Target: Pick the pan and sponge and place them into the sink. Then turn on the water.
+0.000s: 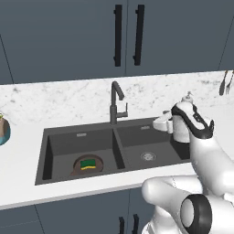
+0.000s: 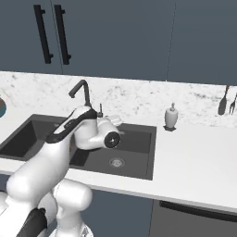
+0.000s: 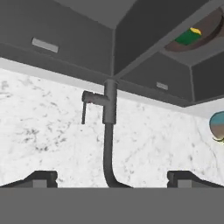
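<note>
The dark-brown pan (image 1: 77, 169) lies in the left basin of the dark-grey sink (image 1: 59, 146), and the green and yellow sponge (image 1: 88, 163) rests on it. In the hand view, which is rolled upside down, the pan (image 3: 210, 26) and sponge (image 3: 189, 36) sit at the upper right. My gripper (image 1: 161, 122) hovers over the right basin, just right of the gooseneck faucet (image 1: 115, 100), and faces it. It is open (image 3: 112, 179), with the fingertips (image 3: 41, 177) wide apart and nothing between them. The faucet (image 3: 108, 131) and its side lever (image 3: 85, 107) are straight ahead. No stream runs from the spout.
A teal bowl (image 1: 2, 130) stands on the counter left of the sink. A white soap dispenser (image 2: 171, 115) is at the back right, and dark utensils (image 2: 227, 99) hang on the marble wall. My arm crosses over the sink's right basin (image 2: 134, 157).
</note>
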Controlling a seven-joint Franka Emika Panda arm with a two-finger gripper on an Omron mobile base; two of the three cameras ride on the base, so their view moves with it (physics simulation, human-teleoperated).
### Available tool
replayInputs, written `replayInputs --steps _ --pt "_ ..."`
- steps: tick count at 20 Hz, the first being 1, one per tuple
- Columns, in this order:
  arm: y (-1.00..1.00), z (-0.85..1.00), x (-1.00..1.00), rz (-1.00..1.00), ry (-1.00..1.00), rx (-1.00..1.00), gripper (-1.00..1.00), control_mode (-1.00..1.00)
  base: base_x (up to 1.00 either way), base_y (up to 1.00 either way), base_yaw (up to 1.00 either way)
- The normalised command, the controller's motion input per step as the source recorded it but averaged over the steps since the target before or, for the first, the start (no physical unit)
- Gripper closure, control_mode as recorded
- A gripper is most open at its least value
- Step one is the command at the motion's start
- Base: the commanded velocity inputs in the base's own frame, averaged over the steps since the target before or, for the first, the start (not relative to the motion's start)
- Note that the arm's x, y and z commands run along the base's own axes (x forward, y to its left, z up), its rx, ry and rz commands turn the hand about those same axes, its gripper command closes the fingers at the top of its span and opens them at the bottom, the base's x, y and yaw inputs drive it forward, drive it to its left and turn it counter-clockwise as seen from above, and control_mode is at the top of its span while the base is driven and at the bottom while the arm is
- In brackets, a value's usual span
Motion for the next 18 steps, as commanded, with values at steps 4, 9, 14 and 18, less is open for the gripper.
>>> replayInputs --steps 4,9,14,18 --pt "0.14 -0.24 0.52 -0.2 0.0 0.18 -1.0 -1.0 0.0 0.0 0.0" --pt "0.05 -0.27 0.37 -0.09 0.0 0.13 -1.0 -1.0 0.0 0.0 0.0" --pt "0.0 -0.18 0.22 -0.03 0.0 0.09 -1.0 -1.0 0.0 0.0 0.0" --pt "0.03 -0.03 0.27 0.0 -0.02 0.01 -1.0 -1.0 0.0 0.0 0.0"
